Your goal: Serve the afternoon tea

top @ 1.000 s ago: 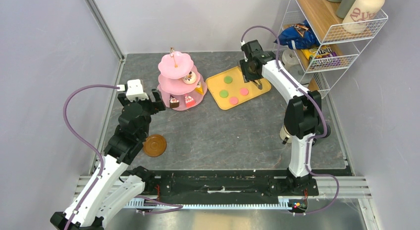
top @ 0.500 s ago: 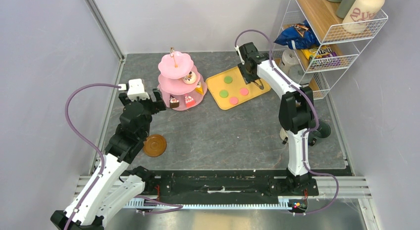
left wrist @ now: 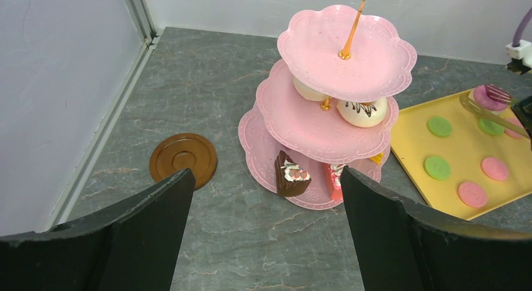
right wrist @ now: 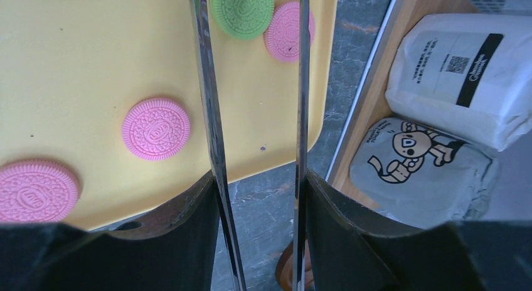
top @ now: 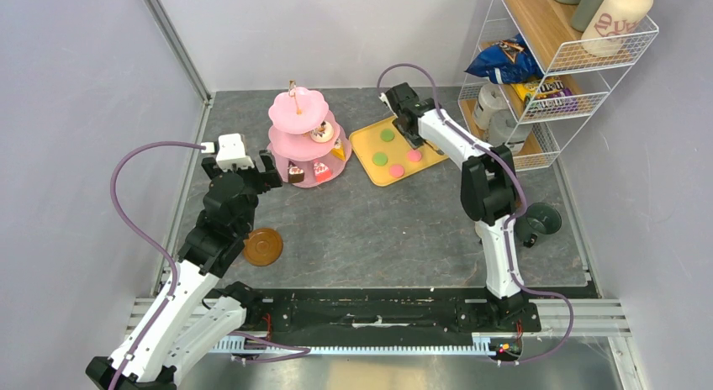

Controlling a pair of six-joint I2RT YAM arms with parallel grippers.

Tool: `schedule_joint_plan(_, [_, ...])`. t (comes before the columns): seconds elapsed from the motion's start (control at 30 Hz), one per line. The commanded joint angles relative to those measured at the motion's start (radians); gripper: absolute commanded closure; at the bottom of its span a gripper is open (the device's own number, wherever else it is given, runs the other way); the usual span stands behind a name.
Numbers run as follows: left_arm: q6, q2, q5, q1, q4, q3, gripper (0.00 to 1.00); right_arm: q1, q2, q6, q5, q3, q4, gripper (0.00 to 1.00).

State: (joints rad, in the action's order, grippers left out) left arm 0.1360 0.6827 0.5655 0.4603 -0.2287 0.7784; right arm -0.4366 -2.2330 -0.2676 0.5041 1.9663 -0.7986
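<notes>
The pink three-tier stand [top: 301, 139] holds donuts on its middle tier and cake wedges [left wrist: 290, 175] on the bottom one. My left gripper [left wrist: 266, 178] hangs open just in front of it, holding nothing. My right gripper [right wrist: 258, 178] is shut on metal tongs [right wrist: 210, 103] over the back of the yellow tray [top: 425, 155]. In the left wrist view a pink macaron [left wrist: 487, 96] sits between the tong tips. Green and pink macarons [right wrist: 155, 128] lie on the tray. A brown saucer [top: 262, 245] lies beside my left arm.
A wire shelf [top: 580, 62] at the back right carries a blue crisp bag [top: 503, 60], a yellow packet [top: 545, 91] and a cream bottle [top: 618, 18]. White and grey bags [right wrist: 423, 162] sit on its bottom tier. A dark mug [top: 538, 222] stands at the right.
My right arm has shifted a little left over the tray with the tongs, uncovering more of the dark mug on the right. The left arm has not moved.
</notes>
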Motion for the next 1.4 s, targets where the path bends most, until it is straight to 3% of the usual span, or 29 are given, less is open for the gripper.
schedule_joint_plan(0.0, [0.024, -0.005, -0.006, -0.004, 0.043, -0.001, 0.06, -0.02, -0.026, -0.07, 0.132, 0.04, 0.044, 0.45])
schedule_joint_plan(0.33, [0.024, -0.002, -0.006, -0.003, 0.043, 0.001, 0.06, -0.023, -0.044, -0.125, 0.239, 0.005, 0.077, 0.47])
schedule_joint_plan(0.7, [0.024, -0.006, -0.004, -0.005, 0.043, 0.0, 0.06, -0.061, 0.016, -0.139, 0.249, -0.025, 0.088, 0.68])
schedule_joint_plan(1.37, [0.013, -0.031, 0.055, -0.008, 0.042, -0.001, 0.06, -0.277, 0.416, -0.045, 0.215, -0.273, 0.017, 0.71])
